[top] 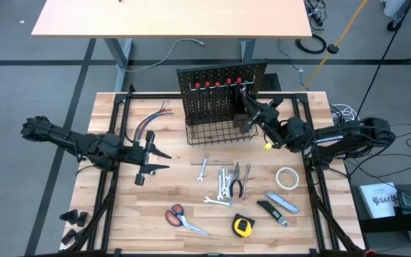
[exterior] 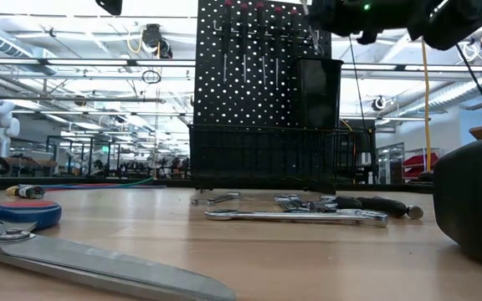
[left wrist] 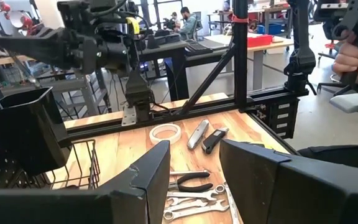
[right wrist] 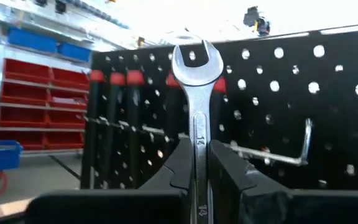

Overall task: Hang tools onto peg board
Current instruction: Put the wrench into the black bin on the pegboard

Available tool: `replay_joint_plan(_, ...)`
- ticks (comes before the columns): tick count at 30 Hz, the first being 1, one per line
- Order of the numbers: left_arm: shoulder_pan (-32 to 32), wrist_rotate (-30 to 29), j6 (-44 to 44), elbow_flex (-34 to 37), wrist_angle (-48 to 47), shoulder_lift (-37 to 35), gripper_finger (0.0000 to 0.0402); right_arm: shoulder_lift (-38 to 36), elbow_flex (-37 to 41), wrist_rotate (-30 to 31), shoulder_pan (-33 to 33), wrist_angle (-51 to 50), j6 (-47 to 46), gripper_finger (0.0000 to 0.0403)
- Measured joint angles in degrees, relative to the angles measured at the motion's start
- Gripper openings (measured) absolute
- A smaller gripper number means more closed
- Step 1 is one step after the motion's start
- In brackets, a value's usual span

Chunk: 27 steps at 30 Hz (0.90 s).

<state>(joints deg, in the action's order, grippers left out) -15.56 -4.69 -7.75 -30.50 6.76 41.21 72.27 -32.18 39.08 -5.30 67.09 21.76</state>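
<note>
Silver wrench [right wrist: 197, 124] upright between jaws, before peg board [right wrist: 328, 106]

2 matte-black jointed arms, boxy segments. Left gripper [top: 150, 160]: 2 broad angular black fingers [left wrist: 143, 180]. Right gripper [top: 249, 108]: 2 black tapered fingers [right wrist: 225, 167]; yellow tag on its wrist.

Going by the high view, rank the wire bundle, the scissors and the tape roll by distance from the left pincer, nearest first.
1. Wire bundle: just behind the left pincer, toward the peg board.
2. Scissors: at the table's front, slightly to the pincer's right.
3. Tape roll: far across, on the table's right side.
</note>
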Motion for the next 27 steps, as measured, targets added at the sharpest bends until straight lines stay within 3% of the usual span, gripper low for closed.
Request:
replay_joint_plan(9, 0.0, 0.0, 0.0, 0.0, 0.0, 0.0, 0.0148, 4.3, 0.0, 0.4, -1.0, 1.7, 0.1, 0.0028)
replay_joint_plan(27, 0.0, 0.0, 0.1, 0.0, -0.2, 0.0, 0.0148, 4.3, 0.0, 0.1, -1.0, -4.3, -0.2, 0.0067)
